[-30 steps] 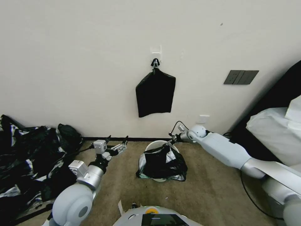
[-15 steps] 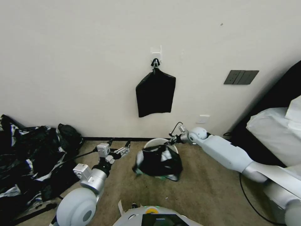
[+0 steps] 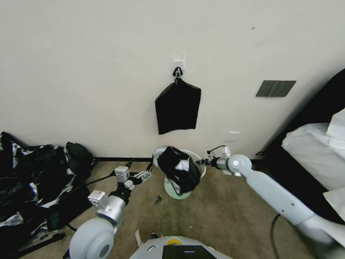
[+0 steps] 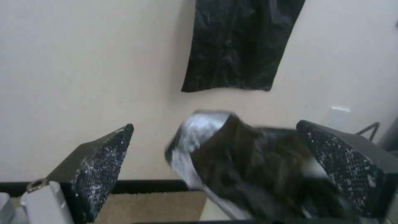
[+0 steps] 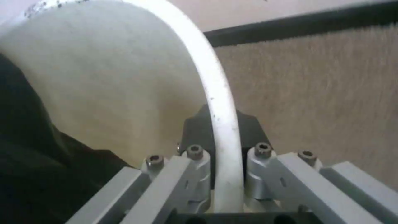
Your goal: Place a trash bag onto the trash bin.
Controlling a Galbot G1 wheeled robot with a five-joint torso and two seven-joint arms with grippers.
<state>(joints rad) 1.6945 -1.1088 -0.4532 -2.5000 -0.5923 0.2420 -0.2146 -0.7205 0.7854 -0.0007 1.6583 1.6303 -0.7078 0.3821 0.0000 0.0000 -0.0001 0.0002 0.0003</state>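
Tan carpet (image 3: 230, 216) meets cream wall (image 3: 90, 72) — trash bin (image 3: 196, 158) clamped by right end effector (image 3: 199, 162).

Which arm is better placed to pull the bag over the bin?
Left. Its open tool faces the trash bag; the right tool is shut on the trash bin rim.

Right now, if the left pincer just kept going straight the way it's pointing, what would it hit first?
Most likely the trash bag, draped over the trash bin: it sits straight ahead between the open left pincer fingers, though depth is hard to judge.
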